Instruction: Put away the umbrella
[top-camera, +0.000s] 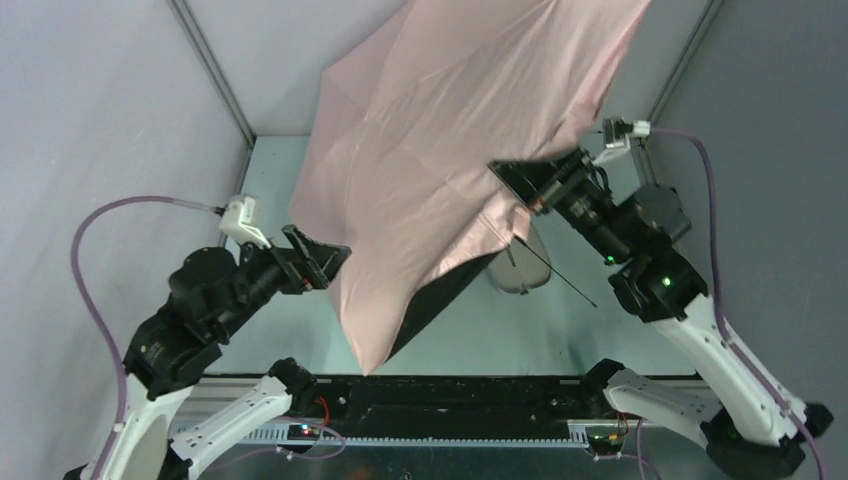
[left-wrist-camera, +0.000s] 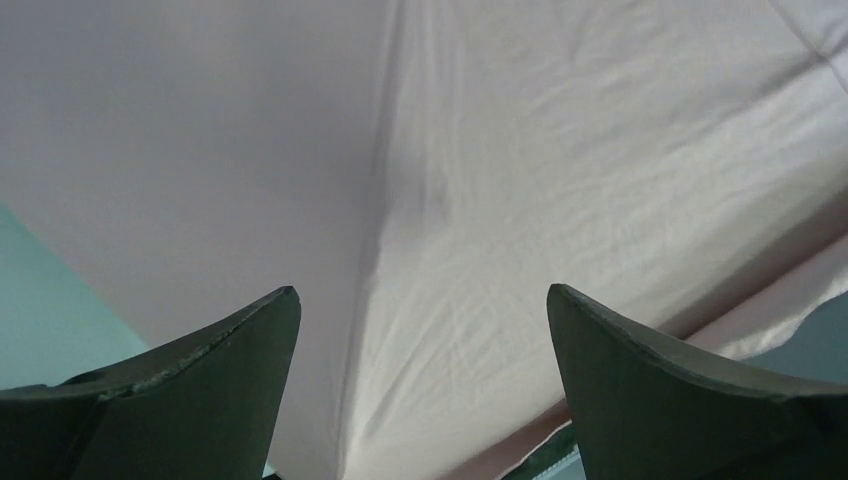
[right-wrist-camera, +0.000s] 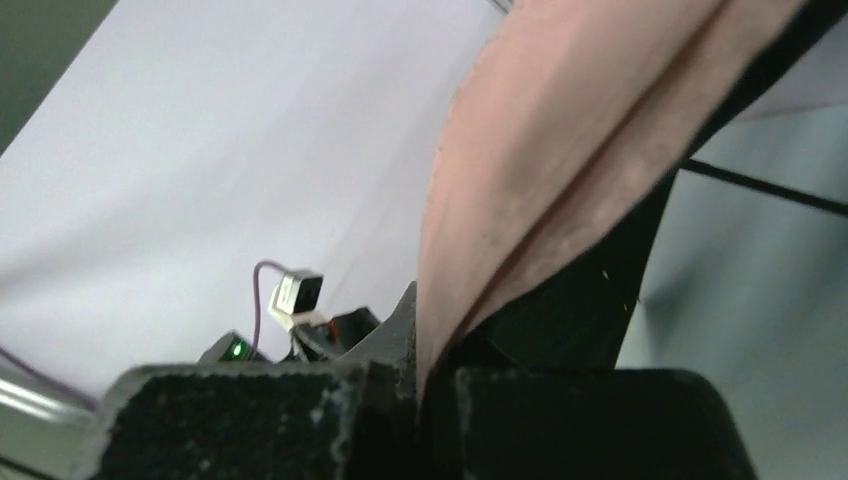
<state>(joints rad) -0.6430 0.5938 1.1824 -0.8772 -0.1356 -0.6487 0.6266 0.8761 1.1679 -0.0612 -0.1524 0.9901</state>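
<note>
Between the clenched fingers of the right gripper (right-wrist-camera: 430, 378) a fold of the pale pink thin-fabric umbrella with black underside (top-camera: 440, 150) is pinched. The left gripper (left-wrist-camera: 420, 300) is spread wide and empty at the umbrella's eight o'clock edge. The umbrella is held aloft, open. Collapsing it is judged the step in hand; a second hold on the fabric is called for next.
</note>
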